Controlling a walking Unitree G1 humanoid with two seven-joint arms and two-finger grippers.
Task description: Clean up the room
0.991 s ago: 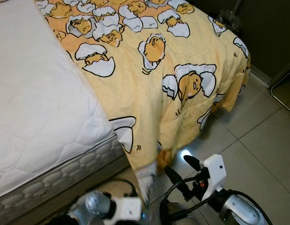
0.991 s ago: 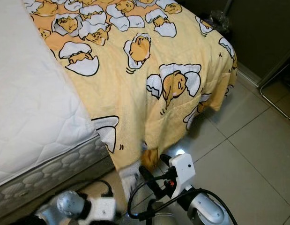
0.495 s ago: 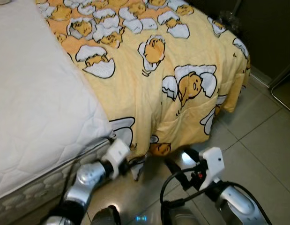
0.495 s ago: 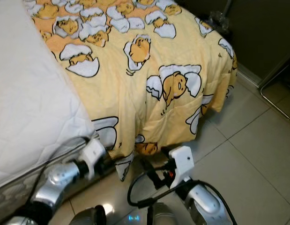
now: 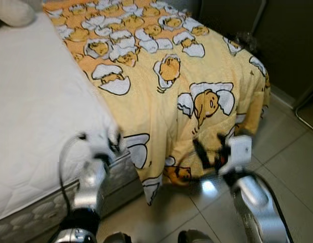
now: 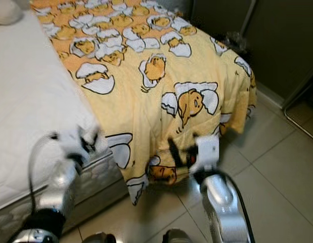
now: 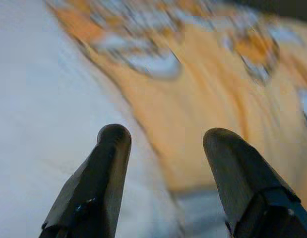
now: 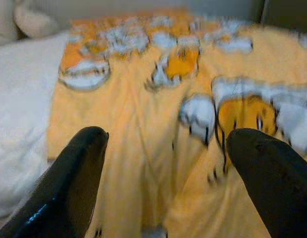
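A yellow blanket (image 5: 196, 76) printed with egg characters covers the right part of the bed and hangs over its foot corner toward the floor. The bare white mattress (image 5: 40, 116) lies to its left. My left gripper (image 5: 115, 143) is raised at the mattress edge, just beside the blanket's left border; in the left wrist view the left gripper (image 7: 167, 136) is open over that border. My right gripper (image 5: 209, 148) is up in front of the hanging blanket, and the right wrist view shows the right gripper (image 8: 168, 139) open with the blanket beyond it, nothing held.
A pale pillow (image 5: 14, 11) lies at the head of the bed. Tiled floor (image 5: 293, 152) runs along the right. Dark wardrobe panels (image 5: 293, 40) stand behind, with a metal frame (image 5: 304, 101) at the right edge and a dark object (image 5: 244, 36) by the bed's far corner.
Both arms have risen: the left clearly, to the mattress edge, the right only a little, at the hanging blanket. The head view has tilted up, showing more bed.
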